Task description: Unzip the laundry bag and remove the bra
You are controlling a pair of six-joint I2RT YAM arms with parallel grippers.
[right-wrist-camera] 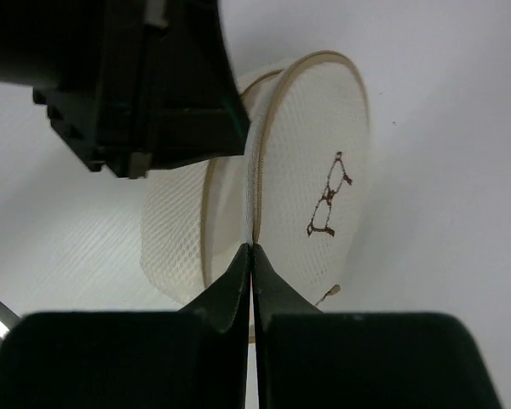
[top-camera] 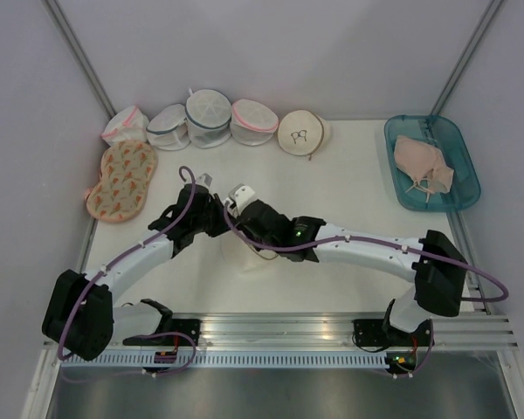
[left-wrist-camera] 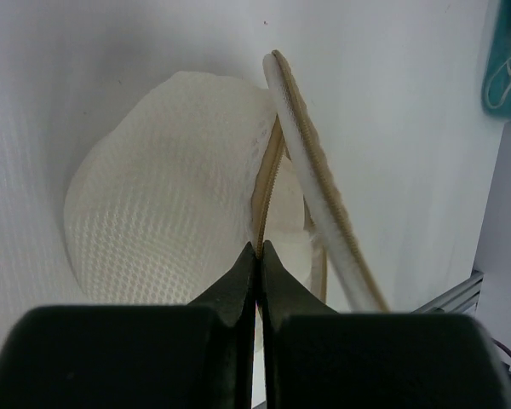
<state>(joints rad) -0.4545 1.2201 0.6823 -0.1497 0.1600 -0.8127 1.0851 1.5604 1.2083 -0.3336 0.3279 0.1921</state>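
Fingers of left gripper (left-wrist-camera: 257, 250) and right gripper (right-wrist-camera: 251, 252) press tight on zip rim (left-wrist-camera: 319, 187) of laundry bag (right-wrist-camera: 319, 128), at 12 o'clock. Risk: an uneven pull slips the thin rim free and the bag drops.

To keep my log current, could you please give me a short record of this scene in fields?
Left pincer: shut on the bag's zip rim
Right pincer: shut on the rim of the other half
Bag: held between both arms at mid-table, halves parted
Bra: lying in tray, right rear of the table
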